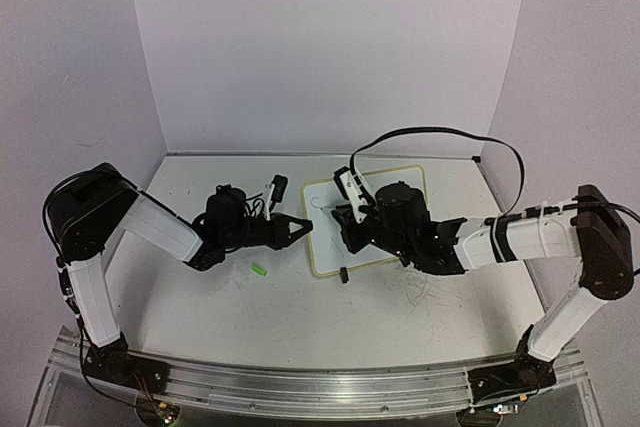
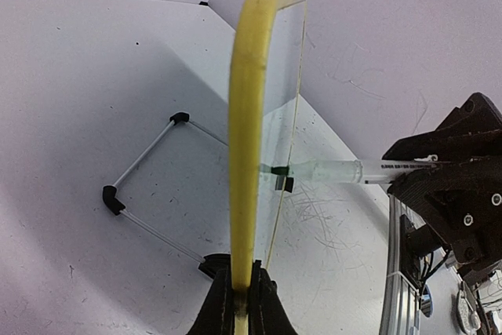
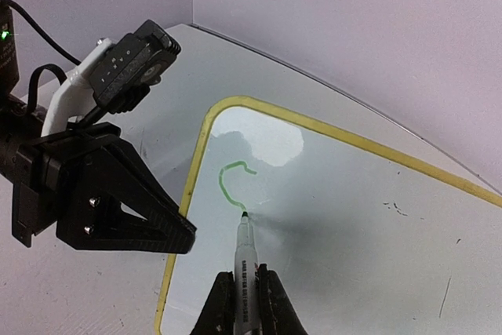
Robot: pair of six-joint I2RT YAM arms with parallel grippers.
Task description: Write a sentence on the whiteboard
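The whiteboard point(image 1: 322, 252) is found near the middle of the table point(image 1: 400, 317), between the two arms. Its left edge is pinched by the left gripper point(image 1: 306, 228). In the left wrist view the yellow rim point(image 2: 247, 115) is seen from the side, and it is squeezed tight between the two fingers point(image 2: 223, 311) at the bottom. The thin wire stand point(image 2: 145, 190) is seen behind the board, with its black feet on the table. A marker point(image 3: 244, 256) is held by the right gripper point(image 3: 245, 300), whose jaws are closed snugly around the pen's body. The pen tip is pressed on the white face of the board, close to the top left corner. Only a small part of the sentence point(image 3: 231, 178) is seen so far: one green curved line, shaped like a hook, that ends right at the pen tip. A small green thing point(image 1: 259, 269) is seen lying on the table, just below the left gripper and apart from the board.
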